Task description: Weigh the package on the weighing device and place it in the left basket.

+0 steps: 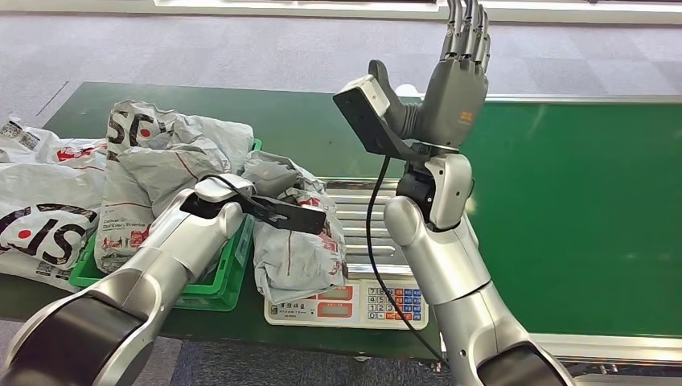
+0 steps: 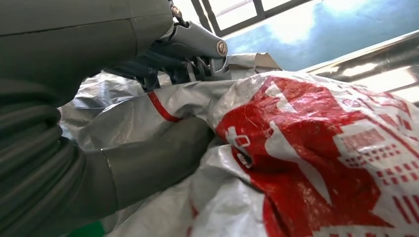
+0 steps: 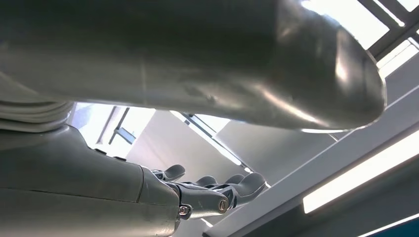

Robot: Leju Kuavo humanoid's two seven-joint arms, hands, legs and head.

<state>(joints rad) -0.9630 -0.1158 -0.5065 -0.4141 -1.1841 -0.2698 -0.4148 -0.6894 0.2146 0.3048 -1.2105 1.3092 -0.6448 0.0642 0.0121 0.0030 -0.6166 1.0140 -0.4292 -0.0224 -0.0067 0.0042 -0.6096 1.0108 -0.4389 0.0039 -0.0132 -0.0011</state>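
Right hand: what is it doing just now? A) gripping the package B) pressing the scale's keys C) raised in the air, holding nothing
C: the right hand points up above the green belt, fingers straight and holding nothing, away from the package and the scale.

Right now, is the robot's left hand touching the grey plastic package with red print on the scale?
Touching: in the left wrist view the left hand presses its thumb into the grey package.

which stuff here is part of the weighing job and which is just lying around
Part of the job:
package, on the scale
scale
green basket
left hand, gripping the package

Lying about:
bags piled in and beside the basket
green conveyor belt
right hand, raised, holding nothing
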